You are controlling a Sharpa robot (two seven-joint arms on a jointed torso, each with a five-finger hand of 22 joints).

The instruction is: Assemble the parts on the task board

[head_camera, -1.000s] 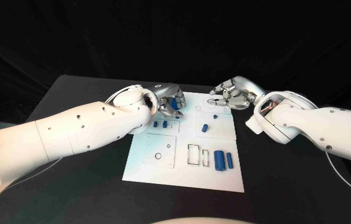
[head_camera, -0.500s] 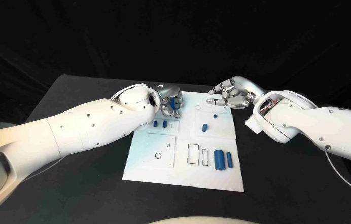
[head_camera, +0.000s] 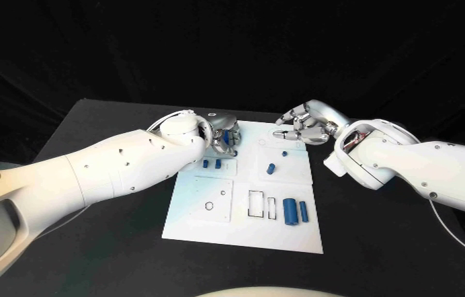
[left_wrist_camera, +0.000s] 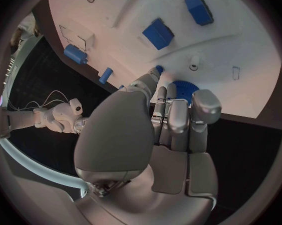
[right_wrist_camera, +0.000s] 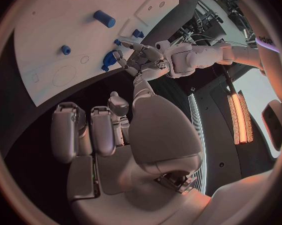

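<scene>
The white task board (head_camera: 218,223) lies in the middle of the black table. My left hand (head_camera: 221,134) is over its far left corner, with the fingers (left_wrist_camera: 178,115) part open around a blue toothed gear (left_wrist_camera: 183,89) against the board (left_wrist_camera: 115,10). Over the board's far right corner hovers my right hand (head_camera: 305,128), its fingers (right_wrist_camera: 103,130) curled in and holding nothing. The right wrist view also shows the left hand (right_wrist_camera: 144,60) with the blue gear (right_wrist_camera: 106,65) at the board's (right_wrist_camera: 59,15) edge.
Loose blue parts lie on the board: two upright-lying cylinders (head_camera: 296,211) near the front right, a short peg (head_camera: 271,170) in the middle, a tiny piece (head_camera: 285,153), and two small blocks (head_camera: 212,164) beside my left hand. Bare black table surrounds the board.
My left forearm has swung slightly while its hand has come down to the blue gear at the board's far left corner. The right hand has held still.
</scene>
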